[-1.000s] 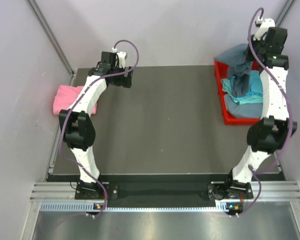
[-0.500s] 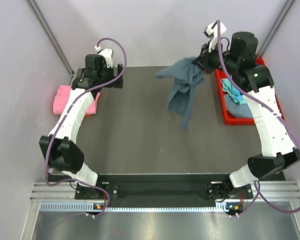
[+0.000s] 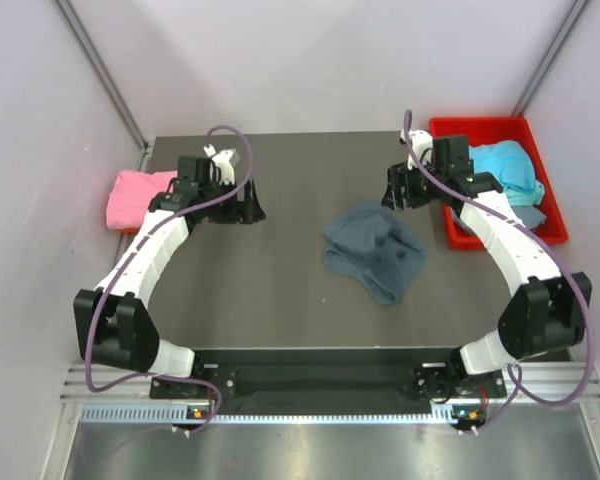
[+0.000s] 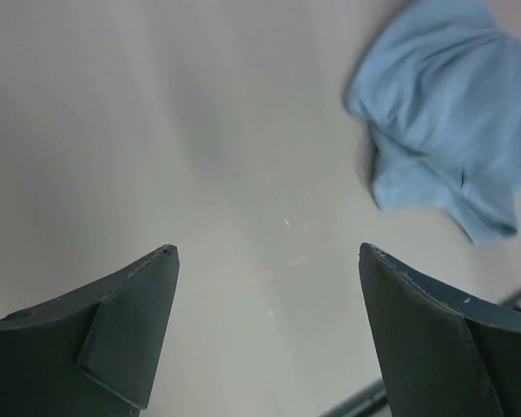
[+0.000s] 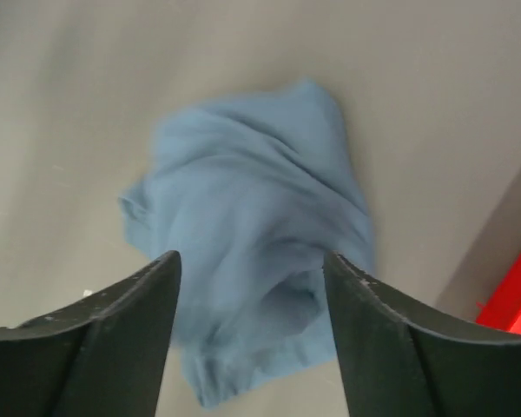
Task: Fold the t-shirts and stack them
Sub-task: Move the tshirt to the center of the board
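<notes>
**Grey-blue t-shirt (image 3: 375, 250) crumpled on counter, both pincers empty**

Heaped loosely and unfolded on the dark counter (image 3: 280, 280), a little right of centre, with creases running through the cloth and one edge trailing toward the near side. Touching nothing but the counter surface.

Just beyond its far right corner, between the heap and the red bin (image 3: 448, 228): the right pincer (image 3: 398, 188), jaws spread wide, gripping nothing. Through the right wrist camera, blue cloth below and between the two dark fingers (image 5: 113, 339), not pinched by either.

Inside the bin, at the far right corner of the counter: a teal t-shirt (image 3: 505, 165) bunched up, with darker cloth under it.

Well apart from the heap, over bare counter at the far left: the left pincer (image 3: 242, 200), likewise wide open and holding nothing. From the left wrist camera, only plain counter between the fingers, the blue heap off in the upper right corner.

Farther left, at the counter's edge beside the left arm: a pink t-shirt (image 3: 130, 195), lying flat as a compact bundle.
</notes>
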